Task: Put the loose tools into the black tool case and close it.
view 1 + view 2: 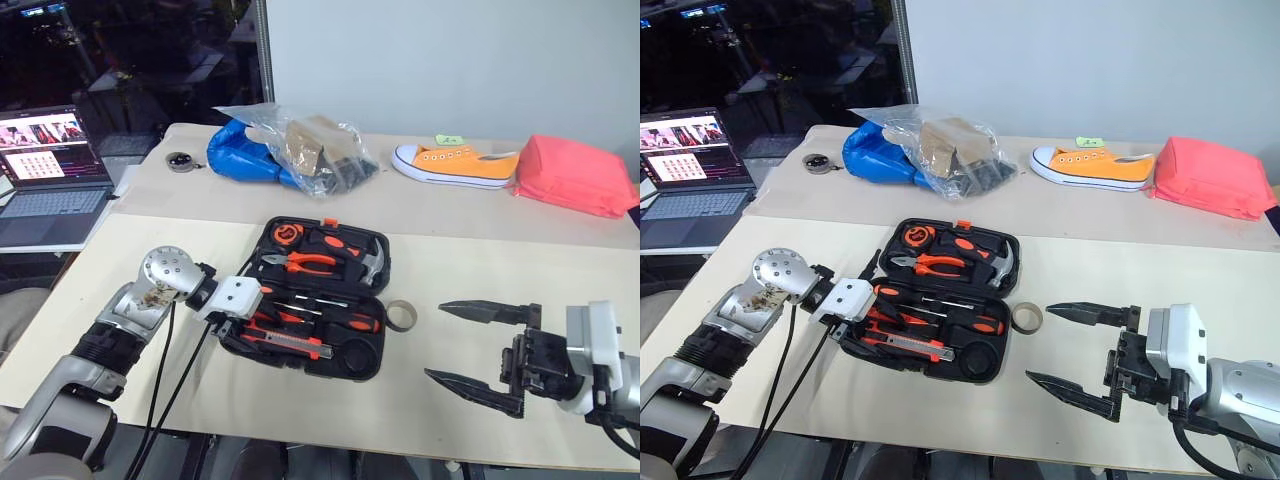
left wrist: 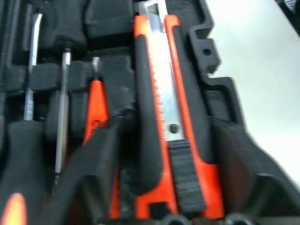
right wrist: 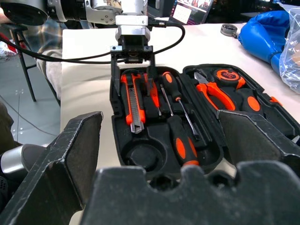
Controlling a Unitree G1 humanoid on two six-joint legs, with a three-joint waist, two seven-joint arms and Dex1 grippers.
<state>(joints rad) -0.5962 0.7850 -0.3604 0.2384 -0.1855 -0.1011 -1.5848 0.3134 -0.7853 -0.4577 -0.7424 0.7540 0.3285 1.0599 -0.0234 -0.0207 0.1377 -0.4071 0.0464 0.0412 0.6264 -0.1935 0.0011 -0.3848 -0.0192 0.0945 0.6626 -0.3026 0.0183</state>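
The black tool case (image 1: 378,300) lies open on the table. In its front half lie the utility knife (image 3: 132,105), a slim orange screwdriver (image 2: 96,103) and two screwdrivers with orange-and-black handles (image 3: 180,145) (image 3: 169,82). My left gripper (image 3: 133,89) is at the case's left end, pointing down. Its fingers (image 2: 243,164) stand open on either side of the knife's handle, with gaps showing. My right gripper (image 1: 434,340) hovers open over the table to the right of the case, holding nothing.
The case's rear half holds pliers (image 1: 310,262), a hammer (image 1: 370,262) and a tape measure (image 1: 287,234). A tape roll (image 1: 400,316) lies just right of the case. A laptop (image 1: 50,180) is at the left. Bags (image 1: 290,150), an orange shoe (image 1: 455,165) and pink cloth (image 1: 575,175) line the back.
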